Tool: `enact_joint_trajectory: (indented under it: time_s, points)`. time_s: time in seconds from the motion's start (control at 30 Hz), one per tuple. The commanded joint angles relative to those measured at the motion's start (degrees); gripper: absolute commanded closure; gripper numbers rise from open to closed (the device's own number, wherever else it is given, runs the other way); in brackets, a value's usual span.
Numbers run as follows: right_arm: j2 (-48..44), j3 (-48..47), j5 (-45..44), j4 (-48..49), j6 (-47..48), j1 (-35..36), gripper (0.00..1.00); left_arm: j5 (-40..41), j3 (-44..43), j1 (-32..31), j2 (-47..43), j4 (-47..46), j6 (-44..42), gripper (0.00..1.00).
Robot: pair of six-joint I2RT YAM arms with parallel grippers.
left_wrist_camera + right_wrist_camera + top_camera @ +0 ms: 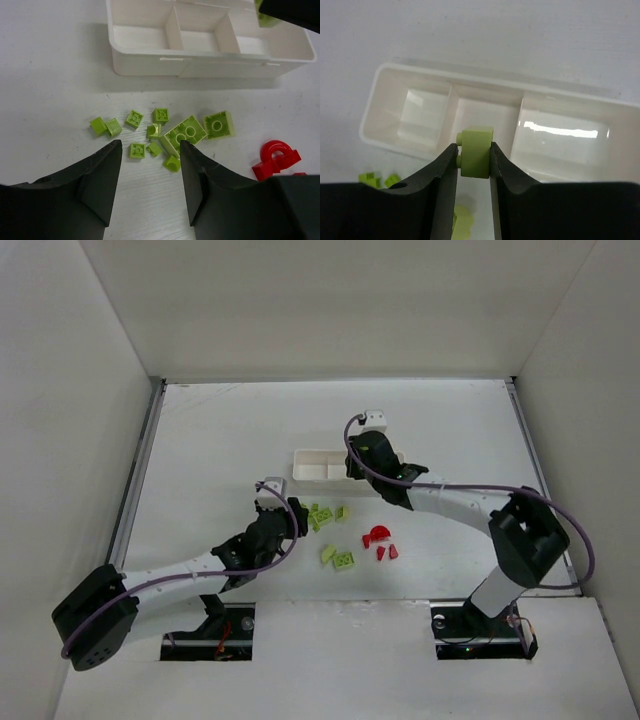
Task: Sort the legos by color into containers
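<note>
My right gripper is shut on a small lime-green lego, studs facing left, and hangs over the middle of the three containers in the long white tray. All three containers look bare. In the top view that gripper covers the tray's right end. My left gripper stands open just above the table, with nothing between its fingers. Just beyond its tips lie several green legos. Red legos lie to the right of them. The tray stands behind the pile.
White walls enclose the table on three sides. In the top view more green legos and the red pieces lie between the two arms, in front of the tray.
</note>
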State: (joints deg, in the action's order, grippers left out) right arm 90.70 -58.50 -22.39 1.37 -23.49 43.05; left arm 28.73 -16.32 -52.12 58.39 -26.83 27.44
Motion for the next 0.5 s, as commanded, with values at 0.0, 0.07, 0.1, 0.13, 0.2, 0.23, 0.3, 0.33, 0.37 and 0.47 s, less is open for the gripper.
enact_joint_trajectory:
  time_s: [0.0, 0.07, 0.1, 0.13, 0.2, 0.23, 0.3, 0.33, 0.37, 0.47]
  points:
    - [4.9, -4.9, 1.8, 2.9, 2.1, -1.3, 0.8, 0.6, -2.1, -0.8, -0.2, -3.1, -1.5, 0.53]
    - [6.8, -6.1, 1.8, 3.4, 2.2, -1.3, 0.78, 0.4, -2.2, -0.9, 0.8, -3.7, -2.1, 0.53]
    - [7.2, -6.4, 1.8, 3.7, 2.2, -1.5, 0.76, 0.2, -2.5, -0.9, 1.5, -3.8, -2.6, 0.53]
    - [7.6, -6.8, 2.1, 4.1, 2.3, -1.6, 0.74, -0.2, -2.8, -1.0, 2.2, -3.9, -2.9, 0.54]
    - [8.0, -7.2, 2.7, 5.0, 2.3, -2.0, 0.64, -0.8, -3.5, -1.8, 3.4, -3.9, -3.6, 0.54]
    - [7.7, -7.1, 2.9, 5.1, 2.2, -2.0, 0.57, -1.0, -4.0, -2.2, 4.1, -3.9, -4.1, 0.54]
    - [6.2, -5.8, 2.7, 5.7, 2.3, -1.9, 0.46, -1.0, -5.0, -3.1, 5.8, -3.9, -5.2, 0.54]
    - [5.0, -4.7, 2.7, 6.1, 2.3, -1.9, 0.42, -1.1, -5.8, -3.6, 6.7, -3.7, -5.6, 0.54]
    - [3.9, -3.4, 2.7, 6.8, 2.3, -1.8, 0.4, -1.2, -6.5, -4.2, 7.7, -3.3, -6.1, 0.54]
    - [-0.6, 1.6, 2.4, 8.6, 1.7, -1.7, 0.36, -1.3, -9.0, -6.5, 10.9, -2.4, -7.8, 0.55]
